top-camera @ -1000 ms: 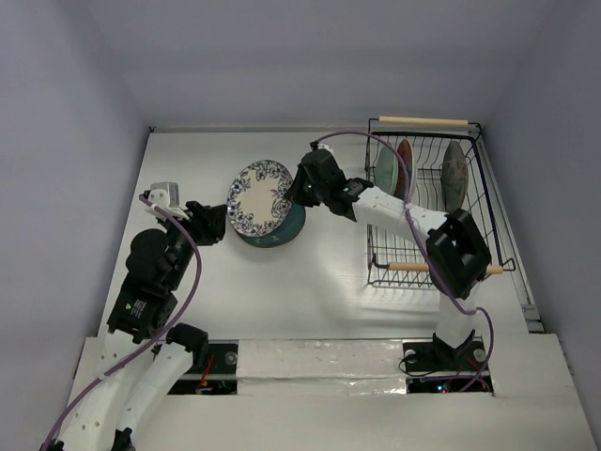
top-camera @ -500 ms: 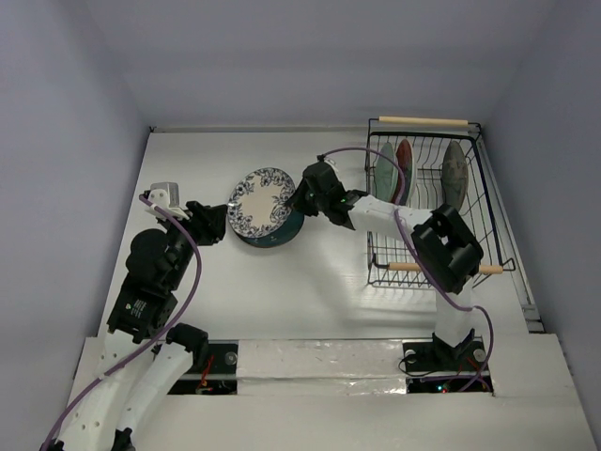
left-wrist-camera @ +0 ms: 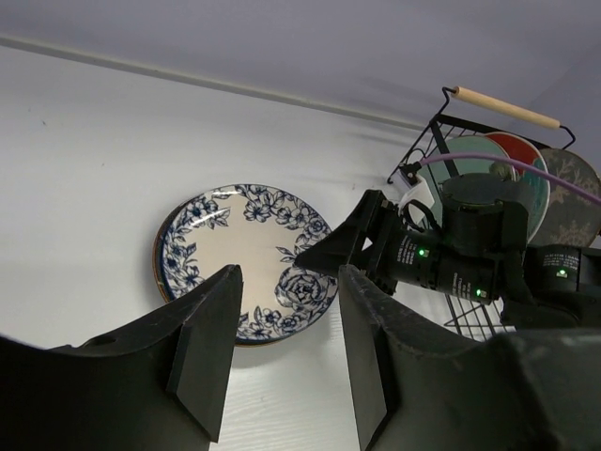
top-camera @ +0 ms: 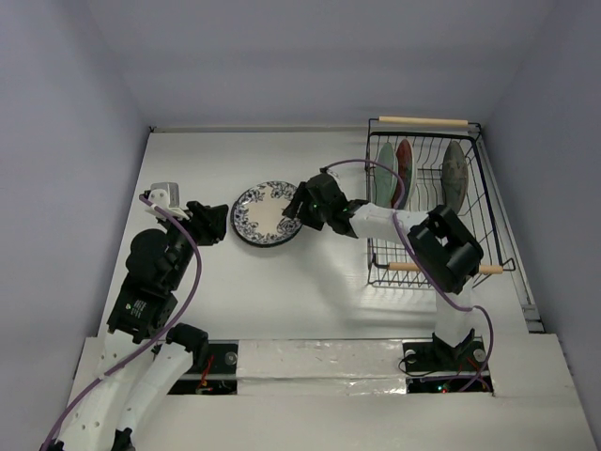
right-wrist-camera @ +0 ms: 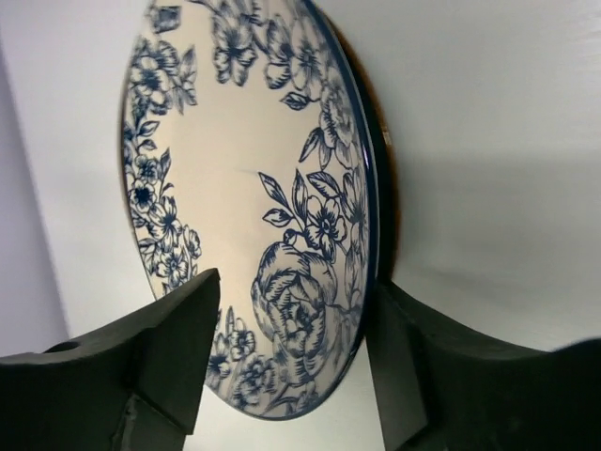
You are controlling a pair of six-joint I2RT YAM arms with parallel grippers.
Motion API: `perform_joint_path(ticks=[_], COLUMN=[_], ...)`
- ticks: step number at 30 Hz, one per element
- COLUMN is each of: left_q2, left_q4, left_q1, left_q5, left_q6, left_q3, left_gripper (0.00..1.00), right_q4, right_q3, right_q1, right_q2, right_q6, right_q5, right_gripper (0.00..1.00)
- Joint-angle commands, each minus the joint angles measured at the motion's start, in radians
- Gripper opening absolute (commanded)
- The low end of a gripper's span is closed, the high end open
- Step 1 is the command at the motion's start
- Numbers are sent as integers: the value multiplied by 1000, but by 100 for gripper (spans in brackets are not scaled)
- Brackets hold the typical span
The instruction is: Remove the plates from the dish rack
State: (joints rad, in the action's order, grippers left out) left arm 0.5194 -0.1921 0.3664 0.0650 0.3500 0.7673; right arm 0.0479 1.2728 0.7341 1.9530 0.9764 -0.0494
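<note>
The white plate with blue flowers (top-camera: 265,212) (left-wrist-camera: 246,258) (right-wrist-camera: 244,188) lies flat on the table left of centre. Only a thin dark edge (right-wrist-camera: 384,178) of a plate under it shows. My right gripper (top-camera: 299,209) (right-wrist-camera: 289,310) is open at the plate's right rim, one finger over the rim and one behind it, no longer squeezing. My left gripper (top-camera: 218,224) (left-wrist-camera: 286,282) is open and empty just left of the plate. The black wire dish rack (top-camera: 423,120) (left-wrist-camera: 507,106) stands at the back right, holding a mint green plate (top-camera: 385,169), a red plate (top-camera: 405,162) and a dark plate (top-camera: 454,174) upright.
The right arm's forearm and purple cable (top-camera: 376,167) stretch from the rack's left side across to the plate. A wooden rod handle (top-camera: 413,267) marks the rack's near end. Walls close the table on the left, back and right.
The flowered plate has gone from tilted in my right gripper to lying flat on the dark plate, and the right gripper has opened. The left arm has stayed put.
</note>
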Motion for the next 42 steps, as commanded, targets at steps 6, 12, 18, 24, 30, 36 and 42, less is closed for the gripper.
perform_joint_path(ticks=[6, 12, 18, 24, 30, 36, 42], left_q2=[-15, -19, -22, -24, -30, -29, -27], left_q4=[36, 36, 37, 37, 28, 33, 31], left_q1=[-3, -3, -3, -3, -3, -3, -3], left_q5=[-8, -10, -11, -1, 24, 13, -1], left_q6=[1, 3, 3, 3, 10, 12, 9], left_q3=[-2, -2, -2, -5, -5, -3, -3], left_gripper=[43, 43, 42, 23, 0, 4, 22], right_q4=[-172, -368, -436, -502, -606, -617, -543], right_q3=[83, 148, 119, 141, 134, 109, 114], right_q1=[5, 14, 14, -5, -290, -518, -518], right_q2=[-63, -78, -313, -618, -752, -732, -645], right_q6=[-198, -338, -435, -530, -594, -677, -699], right_q5=[-95, -153, -220, -403, -519, -455, -330], right_gripper=[81, 92, 48, 0, 0, 18, 65])
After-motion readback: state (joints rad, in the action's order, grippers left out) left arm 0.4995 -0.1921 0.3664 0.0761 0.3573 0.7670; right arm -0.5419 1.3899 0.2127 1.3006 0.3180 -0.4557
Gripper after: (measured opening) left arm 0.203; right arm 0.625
